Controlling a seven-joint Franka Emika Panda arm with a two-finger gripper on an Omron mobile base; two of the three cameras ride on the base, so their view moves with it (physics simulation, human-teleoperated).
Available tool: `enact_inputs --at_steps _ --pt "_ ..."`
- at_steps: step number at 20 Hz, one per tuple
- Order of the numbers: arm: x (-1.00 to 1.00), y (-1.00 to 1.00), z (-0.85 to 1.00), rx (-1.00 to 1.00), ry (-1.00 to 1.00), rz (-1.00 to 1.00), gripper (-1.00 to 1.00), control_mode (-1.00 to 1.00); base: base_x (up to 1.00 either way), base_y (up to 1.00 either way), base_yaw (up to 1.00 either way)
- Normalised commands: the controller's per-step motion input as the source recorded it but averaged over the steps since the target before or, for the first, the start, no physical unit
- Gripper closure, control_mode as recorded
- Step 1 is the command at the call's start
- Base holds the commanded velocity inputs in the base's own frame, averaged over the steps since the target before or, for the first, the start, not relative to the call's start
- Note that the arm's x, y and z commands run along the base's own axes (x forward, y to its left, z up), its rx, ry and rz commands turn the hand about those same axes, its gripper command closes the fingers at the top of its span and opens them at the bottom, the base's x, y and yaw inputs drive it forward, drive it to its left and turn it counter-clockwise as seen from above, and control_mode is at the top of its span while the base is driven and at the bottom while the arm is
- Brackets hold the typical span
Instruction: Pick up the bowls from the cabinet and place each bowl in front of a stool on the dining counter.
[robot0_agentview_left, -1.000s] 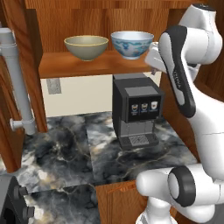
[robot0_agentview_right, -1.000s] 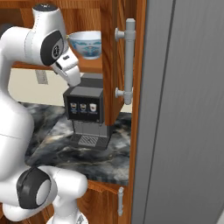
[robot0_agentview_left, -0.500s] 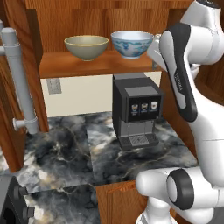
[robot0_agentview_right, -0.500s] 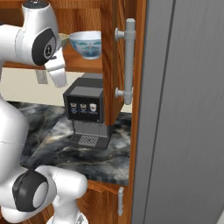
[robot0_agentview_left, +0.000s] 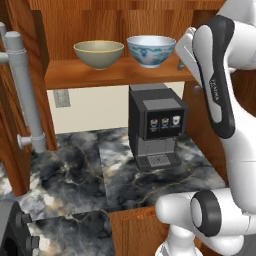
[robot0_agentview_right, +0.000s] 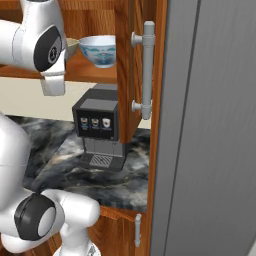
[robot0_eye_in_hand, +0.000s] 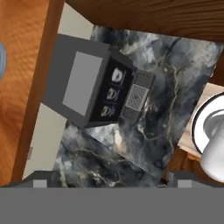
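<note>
Nearest you, the marbled worktop carries the coffee machine, buttons facing you. Your gripper looks straight down on that machine, fingers spread wide, holding nothing. Farther back, at twelve o'clock on the cabinet shelf, both bowls sit upright, mouths up: olive-beige bowl, patterned white bowl just beside it at three o'clock.

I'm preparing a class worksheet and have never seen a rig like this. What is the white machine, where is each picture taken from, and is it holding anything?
The white machine is a robot arm in a computer-drawn kitchen. Two pictures come from cameras behind it, left and right. The third looks down from its hand, onto a coffee machine on a marbled worktop. On the cabinet shelf above stand two bowls: a beige bowl and a blue-patterned bowl. The hand is open and holds nothing.
</note>
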Motion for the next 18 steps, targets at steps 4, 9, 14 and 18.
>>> enact_inputs --at_steps 4,9,14,18 --pt "0.0 -0.01 0.4 0.07 0.0 -0.01 -1.0 -1.0 0.0 0.0 0.0" --pt "0.03 -0.31 0.12 0.09 -0.03 0.0 -1.0 -1.0 0.0 0.0 0.0" --pt "0.01 -0.25 -0.17 0.05 -0.3 0.0 -1.0 -1.0 0.0 0.0 0.0" --pt "0.03 -0.03 0.0 0.06 -0.32 0.0 -1.0 -1.0 0.0 0.0 0.0"
